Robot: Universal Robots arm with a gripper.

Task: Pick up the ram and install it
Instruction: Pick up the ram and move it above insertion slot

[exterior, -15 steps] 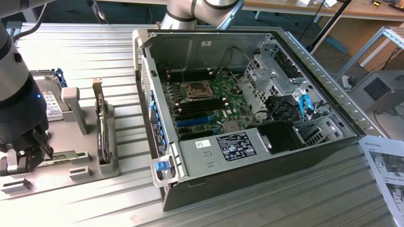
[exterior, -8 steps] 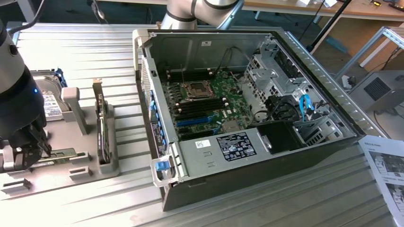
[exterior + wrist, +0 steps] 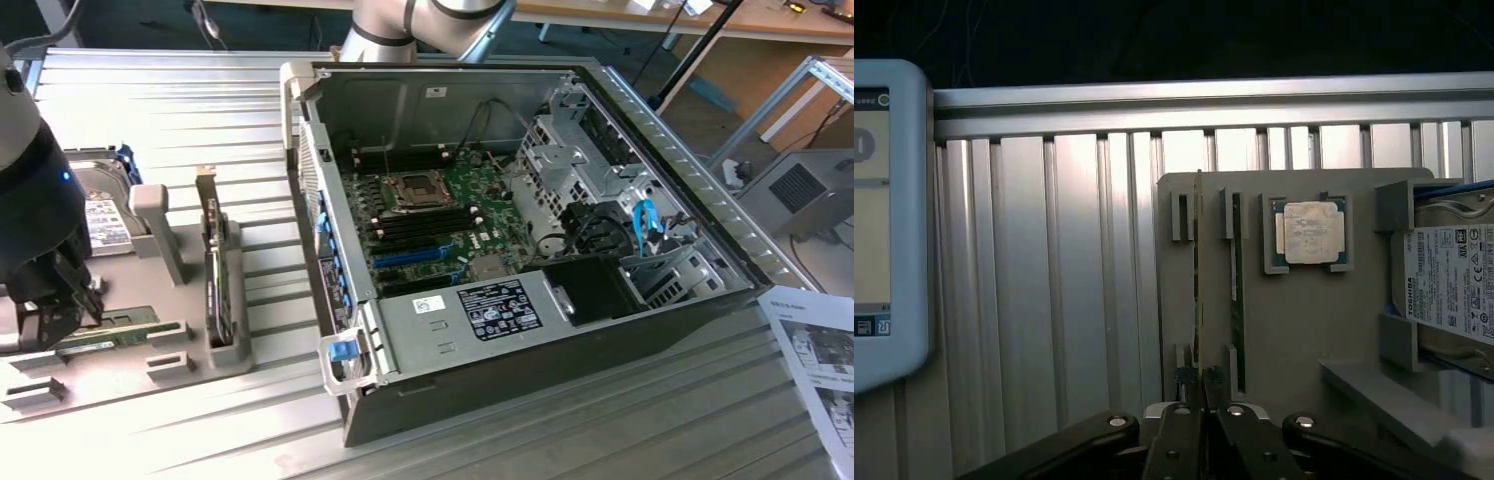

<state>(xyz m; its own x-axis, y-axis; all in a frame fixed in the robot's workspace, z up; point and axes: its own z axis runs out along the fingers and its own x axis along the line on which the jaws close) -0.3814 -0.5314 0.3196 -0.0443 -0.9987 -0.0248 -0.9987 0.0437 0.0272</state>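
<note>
Gripper [image 3: 47,318] clenched on the ram [image 3: 1199,270], lower left of the exterior view.

The fingers pinch the thin board, which hangs on edge above the grey tray [image 3: 127,295]. A second green stick [image 3: 1235,300] sits just beside it, with a square processor chip [image 3: 1311,232] near that. The tray lies on a ribbed aluminium table [image 3: 561,430], and a printed sheet [image 3: 817,350] rests at the lower right edge. Behind the gripper on the tray are an upright card [image 3: 214,250] and a hard drive [image 3: 104,215]. Mid-frame, the open computer case [image 3: 400,95] lies on its side with the motherboard [image 3: 454,215] exposed. Along the top of the frame are the arm's base [image 3: 387,25] and a wooden desk [image 3: 641,15].
</note>
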